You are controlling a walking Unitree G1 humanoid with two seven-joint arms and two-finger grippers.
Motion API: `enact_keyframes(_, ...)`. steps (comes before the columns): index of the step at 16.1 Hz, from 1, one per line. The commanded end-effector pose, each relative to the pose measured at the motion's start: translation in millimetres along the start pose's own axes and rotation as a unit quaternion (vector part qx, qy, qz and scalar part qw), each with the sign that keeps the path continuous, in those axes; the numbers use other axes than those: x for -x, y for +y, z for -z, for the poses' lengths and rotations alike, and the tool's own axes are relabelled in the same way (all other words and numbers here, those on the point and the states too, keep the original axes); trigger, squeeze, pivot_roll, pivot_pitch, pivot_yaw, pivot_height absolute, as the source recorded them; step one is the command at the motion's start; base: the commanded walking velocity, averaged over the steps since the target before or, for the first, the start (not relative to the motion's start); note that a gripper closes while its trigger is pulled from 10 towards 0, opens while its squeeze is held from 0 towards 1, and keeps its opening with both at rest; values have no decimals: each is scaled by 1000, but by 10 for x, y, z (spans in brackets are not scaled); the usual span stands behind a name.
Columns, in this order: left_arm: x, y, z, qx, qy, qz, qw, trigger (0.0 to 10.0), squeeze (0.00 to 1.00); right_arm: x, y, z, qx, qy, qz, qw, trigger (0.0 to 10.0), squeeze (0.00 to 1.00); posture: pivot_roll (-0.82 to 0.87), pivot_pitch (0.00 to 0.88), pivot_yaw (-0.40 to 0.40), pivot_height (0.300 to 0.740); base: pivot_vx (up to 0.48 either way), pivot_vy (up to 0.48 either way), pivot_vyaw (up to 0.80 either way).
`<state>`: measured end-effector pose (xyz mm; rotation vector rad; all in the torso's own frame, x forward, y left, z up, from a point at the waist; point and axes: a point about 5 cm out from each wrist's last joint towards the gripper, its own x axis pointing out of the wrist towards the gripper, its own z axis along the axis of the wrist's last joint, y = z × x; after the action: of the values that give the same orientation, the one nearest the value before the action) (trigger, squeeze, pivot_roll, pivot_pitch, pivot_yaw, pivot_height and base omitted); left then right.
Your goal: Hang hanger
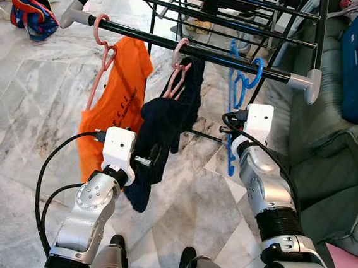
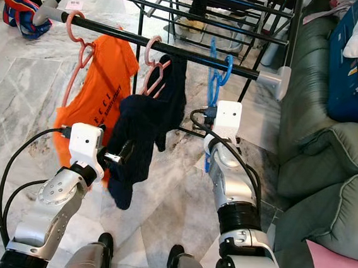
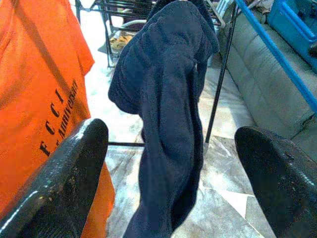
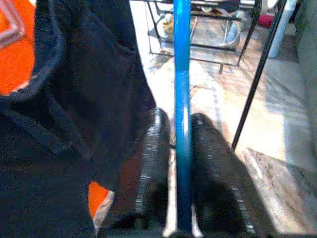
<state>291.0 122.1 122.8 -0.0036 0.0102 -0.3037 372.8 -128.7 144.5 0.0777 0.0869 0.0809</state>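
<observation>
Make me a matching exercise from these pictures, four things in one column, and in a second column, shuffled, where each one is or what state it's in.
Things:
1. orange T-shirt
2. dark navy garment
3. blue hanger
4. left gripper

Place or state:
A. clamped between the right gripper's fingers, hook over the rack's rail
B. fingers open, one on either side of the navy cloth
C. hangs from the left-most pink hanger
D. hangs from the middle pink hanger

Pairs: 1-C, 2-D, 3-A, 4-B
</observation>
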Motion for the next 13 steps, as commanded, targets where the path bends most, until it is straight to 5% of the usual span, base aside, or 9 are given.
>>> enact_keyframes(1, 22, -14, 45, 1, 9, 0, 1000, 10000, 0, 36, -88, 1, -9, -16, 14, 1000, 10000, 1000, 136, 260, -42, 740, 0, 0, 0)
enact_keyframes(9, 8, -4, 59, 4, 9, -7, 1000, 10000, 0, 388, -211, -116, 13, -119, 23, 993, 10000, 1000, 129, 249, -47, 740, 0, 0, 0)
enact_keyframes(13, 13, 15, 19, -8, -8, -17, 1000, 10000, 0, 619, -122, -176, 42, -170, 13, 984, 10000, 1000, 118, 247, -43, 740, 0, 0, 0)
